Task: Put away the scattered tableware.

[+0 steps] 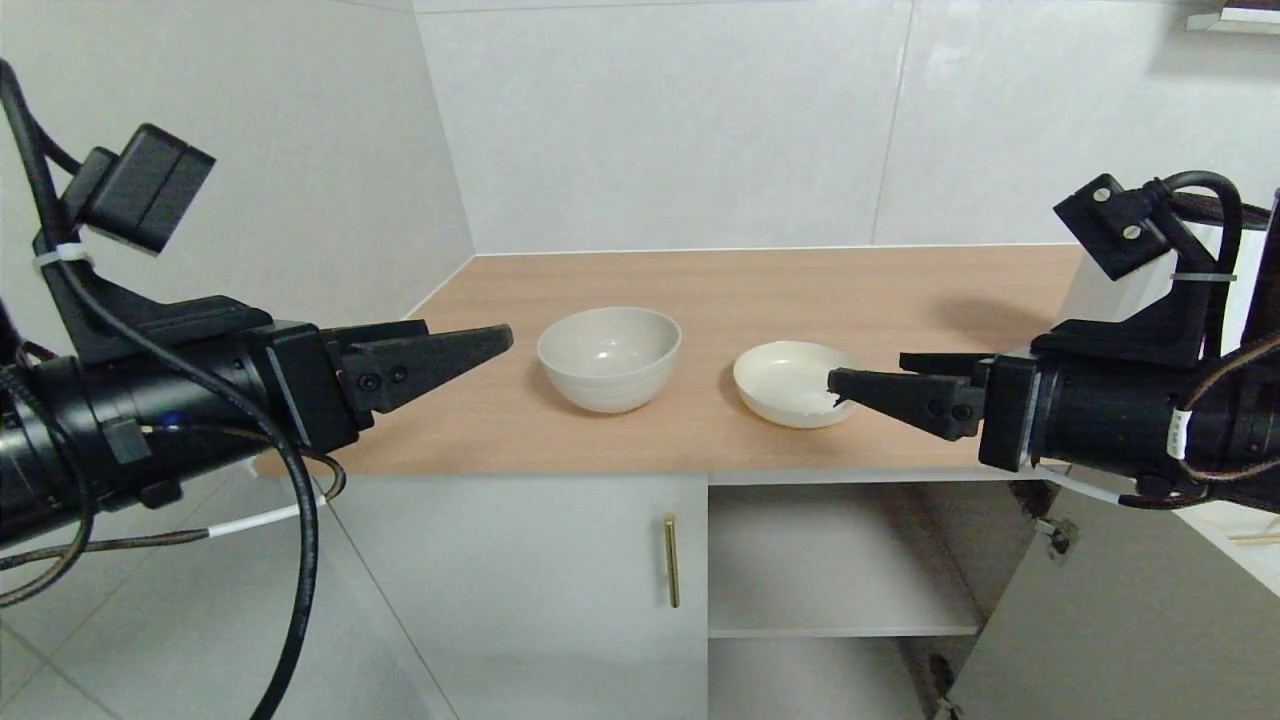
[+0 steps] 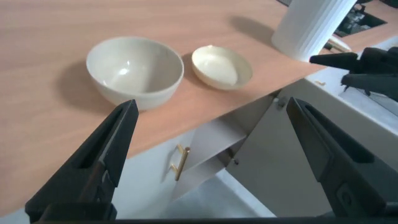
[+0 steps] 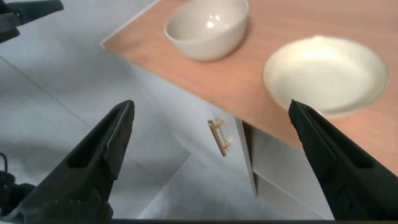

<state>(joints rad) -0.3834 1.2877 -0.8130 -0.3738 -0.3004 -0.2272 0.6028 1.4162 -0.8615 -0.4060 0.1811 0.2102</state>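
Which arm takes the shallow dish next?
Right. The right gripper, open, is by the shallow dish and above the open cupboard; the left gripper faces the deep bowl.

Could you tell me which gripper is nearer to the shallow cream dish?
Right. The right gripper is by the rim of the shallow cream dish; the left gripper is just left of the deeper off-white bowl.

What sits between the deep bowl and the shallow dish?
Nothing: a bare strip of countertop separates the deep bowl and shallow dish, clearest in the head view.
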